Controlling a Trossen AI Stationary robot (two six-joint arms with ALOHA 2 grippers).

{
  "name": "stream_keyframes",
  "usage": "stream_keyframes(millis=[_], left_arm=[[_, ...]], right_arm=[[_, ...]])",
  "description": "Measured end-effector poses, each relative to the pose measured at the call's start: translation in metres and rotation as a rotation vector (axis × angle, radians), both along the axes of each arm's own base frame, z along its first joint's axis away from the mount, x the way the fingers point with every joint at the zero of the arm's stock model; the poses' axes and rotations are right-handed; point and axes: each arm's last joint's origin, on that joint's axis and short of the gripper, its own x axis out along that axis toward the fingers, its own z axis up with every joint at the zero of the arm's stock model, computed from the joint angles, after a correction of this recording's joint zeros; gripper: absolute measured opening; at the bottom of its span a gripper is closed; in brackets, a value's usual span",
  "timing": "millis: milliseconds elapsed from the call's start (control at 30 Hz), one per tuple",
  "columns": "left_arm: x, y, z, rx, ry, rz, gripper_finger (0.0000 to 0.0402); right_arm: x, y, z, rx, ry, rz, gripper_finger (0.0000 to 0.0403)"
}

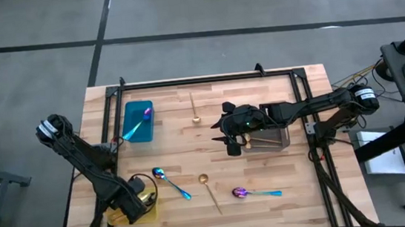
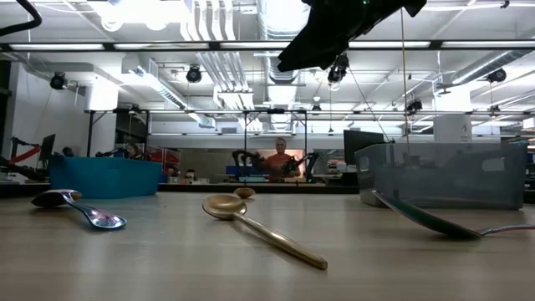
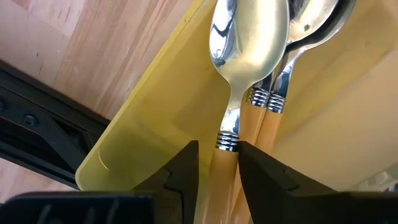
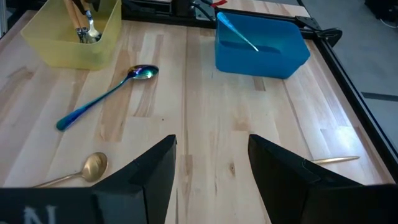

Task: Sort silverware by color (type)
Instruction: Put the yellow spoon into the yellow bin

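Observation:
My left gripper [image 3: 219,171] is down in the yellow tray [image 1: 146,208], shut on an orange-handled silver spoon [image 3: 249,43] that lies beside other such spoons [image 3: 311,25]. My right gripper [image 4: 211,168] hovers open above the table's middle [image 1: 231,137], beside the grey tray [image 1: 273,138], and holds nothing. Two iridescent teal-handled spoons [image 1: 170,182] [image 1: 256,192] and two gold spoons [image 1: 210,191] [image 1: 194,107] lie flat on the table. Another iridescent spoon [image 1: 138,125] leans in the teal tray [image 1: 136,132]. My left gripper pinches the spoon's orange handle [image 3: 225,165] just below the ribbed silver collar, one finger [image 3: 186,171] on each side. The fingers lie along the handle, pointing toward the bowl. The spoon rests in the yellow tray among the other orange-handled spoons.
The black frame [image 1: 206,78] borders the table's far, left and right sides. The grey tray [image 2: 443,174] appears to hold thin gold pieces. A gold spoon lies between the teal tray and my right gripper. Beyond the table a person [image 2: 280,160] shows in the room.

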Motion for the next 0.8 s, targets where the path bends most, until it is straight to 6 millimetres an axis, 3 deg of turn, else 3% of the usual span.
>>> stream_keyframes(millis=[800], left_arm=[[0.0011, -0.0032, 0.0045, -0.029, -0.013, -0.023, 0.0075]], right_arm=[[0.0000, 0.0000, 0.0000, 0.000, 0.000, 0.000, 0.0192]])
